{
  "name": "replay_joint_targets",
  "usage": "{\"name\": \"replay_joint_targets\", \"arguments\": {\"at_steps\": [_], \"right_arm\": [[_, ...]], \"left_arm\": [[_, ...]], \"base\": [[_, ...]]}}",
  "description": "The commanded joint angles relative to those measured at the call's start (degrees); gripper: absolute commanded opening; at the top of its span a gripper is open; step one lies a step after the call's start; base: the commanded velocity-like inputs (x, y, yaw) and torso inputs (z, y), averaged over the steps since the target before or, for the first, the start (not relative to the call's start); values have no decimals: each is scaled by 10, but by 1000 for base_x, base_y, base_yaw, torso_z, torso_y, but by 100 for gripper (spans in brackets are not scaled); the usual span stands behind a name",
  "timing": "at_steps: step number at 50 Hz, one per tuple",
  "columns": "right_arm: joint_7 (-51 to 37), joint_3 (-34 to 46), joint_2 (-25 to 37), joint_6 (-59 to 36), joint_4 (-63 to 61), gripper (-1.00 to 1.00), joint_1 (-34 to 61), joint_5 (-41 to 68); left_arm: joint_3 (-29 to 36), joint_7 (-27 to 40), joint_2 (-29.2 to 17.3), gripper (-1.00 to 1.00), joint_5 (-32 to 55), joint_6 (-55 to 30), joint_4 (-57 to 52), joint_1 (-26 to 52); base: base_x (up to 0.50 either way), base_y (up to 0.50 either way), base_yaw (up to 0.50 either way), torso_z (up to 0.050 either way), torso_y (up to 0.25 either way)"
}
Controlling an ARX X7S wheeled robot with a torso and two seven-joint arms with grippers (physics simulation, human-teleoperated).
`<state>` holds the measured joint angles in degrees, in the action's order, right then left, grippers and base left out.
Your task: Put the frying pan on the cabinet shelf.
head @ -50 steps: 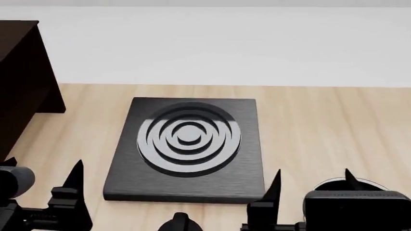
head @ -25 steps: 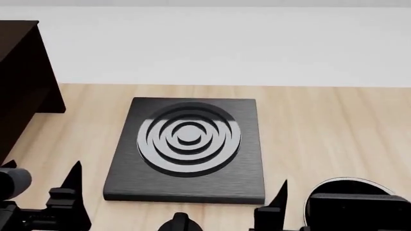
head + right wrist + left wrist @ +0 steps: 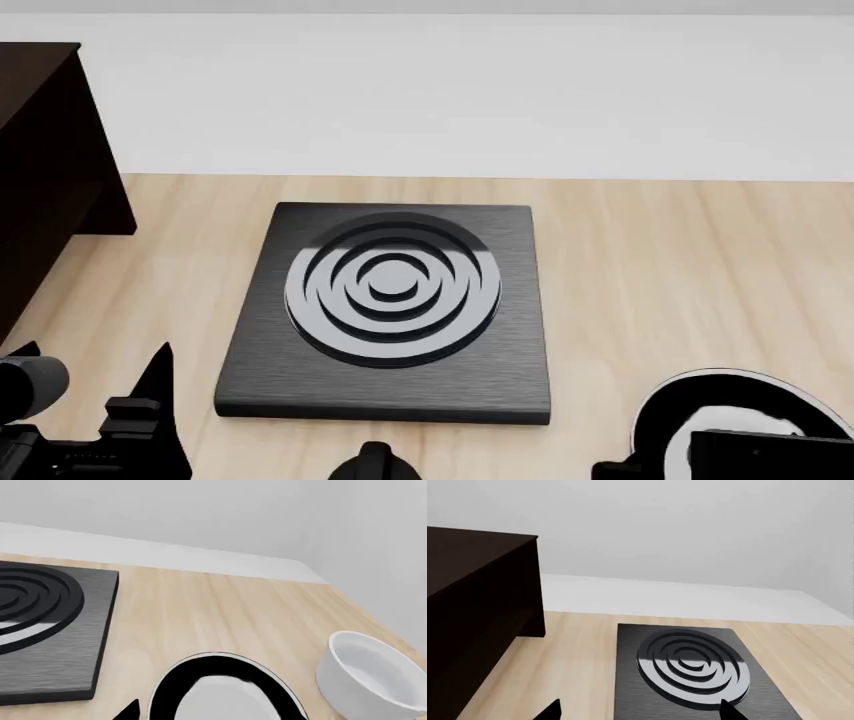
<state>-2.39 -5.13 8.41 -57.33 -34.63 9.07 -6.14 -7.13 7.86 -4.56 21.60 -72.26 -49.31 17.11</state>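
Observation:
The frying pan [image 3: 663, 405] lies on the wooden table at the near right, its handle out of view. In the right wrist view it is a black round pan [image 3: 200, 672] with a thin pale rim and a pale glossy inside. My right gripper [image 3: 213, 715] is open just above the near side of the pan, with one fingertip [image 3: 130, 711] showing beside the rim. Its body [image 3: 767, 455] covers the pan's near part. The dark cabinet [image 3: 40, 150] stands at the far left and also shows in the left wrist view [image 3: 474, 605]. My left gripper [image 3: 91, 365] is open and empty at the near left.
A square black stove plate [image 3: 387, 300] with concentric rings lies mid-table, and also shows in the left wrist view [image 3: 694, 665] and the right wrist view [image 3: 47, 630]. A white bowl [image 3: 367, 675] stands right of the pan. A white wall runs behind the table.
My right gripper has dropped lower and nearer, its fingertips are still in the head view, and more of the pan shows. My left gripper has sunk slightly.

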Motion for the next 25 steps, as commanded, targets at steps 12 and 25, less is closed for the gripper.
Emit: {"name": "replay_joint_targets", "arguments": {"at_steps": [12, 25], "right_arm": [[16, -46, 8, -63, 45, 100, -29, -8], [32, -26, 13, -219, -28, 100, -34, -11]], "left_arm": [[11, 6, -1, 100, -1, -8, 1, 3], [12, 16, -4, 100, 11, -15, 0, 6]], "base": [[0, 0, 0, 0, 0], [0, 0, 0, 0, 0]]}}
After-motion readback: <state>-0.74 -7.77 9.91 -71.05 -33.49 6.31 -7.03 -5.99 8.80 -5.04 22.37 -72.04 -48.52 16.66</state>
